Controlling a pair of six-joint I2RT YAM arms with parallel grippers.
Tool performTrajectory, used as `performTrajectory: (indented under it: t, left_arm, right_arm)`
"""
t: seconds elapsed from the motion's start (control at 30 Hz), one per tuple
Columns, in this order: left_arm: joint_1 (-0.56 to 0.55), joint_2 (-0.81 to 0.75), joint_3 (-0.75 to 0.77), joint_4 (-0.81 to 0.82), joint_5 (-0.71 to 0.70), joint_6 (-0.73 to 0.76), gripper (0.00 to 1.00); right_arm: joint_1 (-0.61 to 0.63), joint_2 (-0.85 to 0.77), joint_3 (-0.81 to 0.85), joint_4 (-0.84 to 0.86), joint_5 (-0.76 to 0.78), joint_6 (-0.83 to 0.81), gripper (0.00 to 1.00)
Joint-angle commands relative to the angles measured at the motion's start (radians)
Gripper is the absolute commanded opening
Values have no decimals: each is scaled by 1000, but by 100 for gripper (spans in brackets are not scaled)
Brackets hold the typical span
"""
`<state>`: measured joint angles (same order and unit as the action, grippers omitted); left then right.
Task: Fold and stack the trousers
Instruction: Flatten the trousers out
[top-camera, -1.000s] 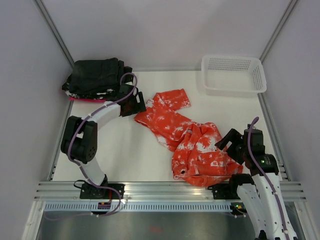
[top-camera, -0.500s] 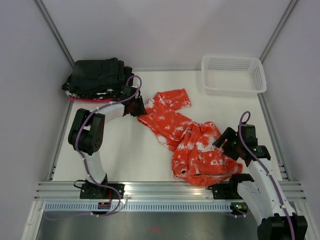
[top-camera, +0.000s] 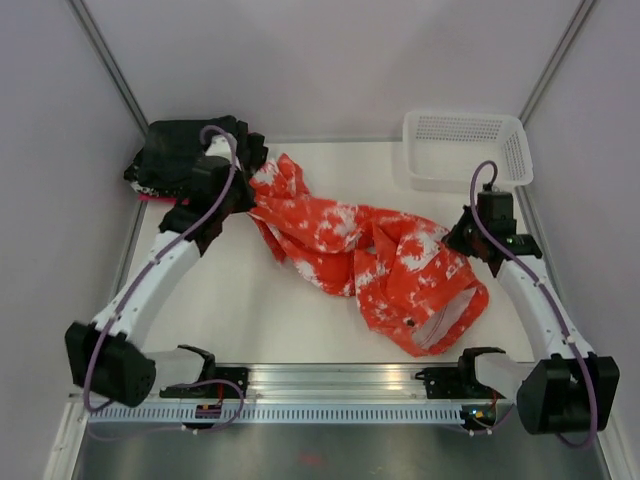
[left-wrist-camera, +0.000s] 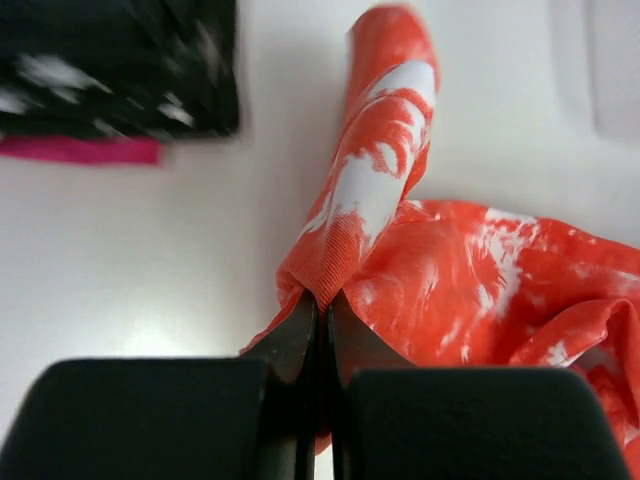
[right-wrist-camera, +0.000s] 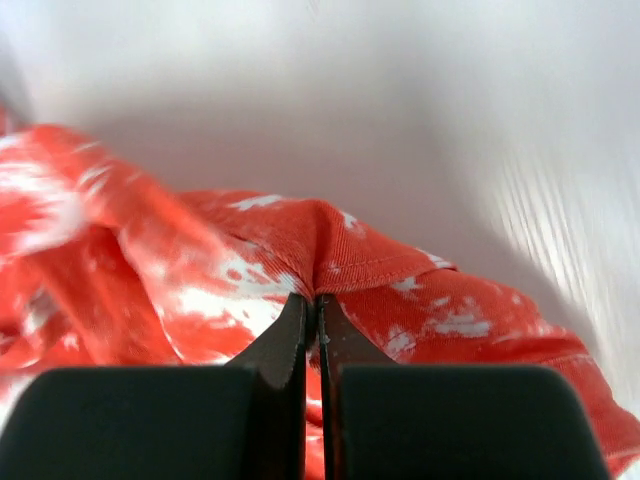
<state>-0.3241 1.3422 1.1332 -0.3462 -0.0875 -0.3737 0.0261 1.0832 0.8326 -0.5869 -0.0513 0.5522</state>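
At opposite ends, left pincer (left-wrist-camera: 322, 300) and right pincer (right-wrist-camera: 312, 301) pinch trousers (top-camera: 390, 262) (rumpled).

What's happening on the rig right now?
Both arms are gripping the orange-red trousers. The left fingers are shut on one end beside the black folded stack. The right fingers are shut on the other end, toward the white basket. The trousers stretch crumpled between them, not yet folded.
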Motion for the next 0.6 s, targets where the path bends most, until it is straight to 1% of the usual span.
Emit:
performTrajectory:
  t: [0.0, 0.03, 0.07, 0.1, 0.17, 0.23, 0.27, 0.37, 0.47, 0.53, 0.57]
  left_arm:
    - [14, -211, 105, -85, -222, 105, 2]
    - [14, -269, 126, -161, -239, 111, 2]
    - [16, -297, 172, -201, -260, 119, 2]
    - [16, -325, 194, -242, -268, 121, 2]
    - [16, -409, 220, -345, -299, 127, 2]
    - [16, -454, 246, -404, -339, 134, 2]
    - [16, -477, 273, -475, -348, 134, 2]
    - [16, -480, 348, -604, -386, 128, 2]
    - [14, -495, 398, -636, -431, 122, 2]
    - [16, -529, 407, -600, -466, 145, 2]
    - [16, -540, 408, -584, -471, 154, 2]
  right_arm:
    - [-3, 88, 173, 136, 23, -79, 0]
    - [-2, 124, 218, 130, 2, -90, 0]
    - [-3, 185, 262, 113, -21, -101, 0]
    - [-3, 208, 340, 89, -68, -109, 0]
    - [-3, 239, 391, 78, -87, -127, 0]
    - [-3, 228, 410, 78, -72, -141, 0]
    - [-2, 210, 410, 75, -59, -149, 0]
    - [-3, 181, 413, -5, -30, -195, 0]
    - [-2, 127, 398, -53, -74, -247, 0]
    - [-3, 77, 369, -79, -79, -252, 0]
    - [-3, 11, 358, -83, -70, -250, 0]
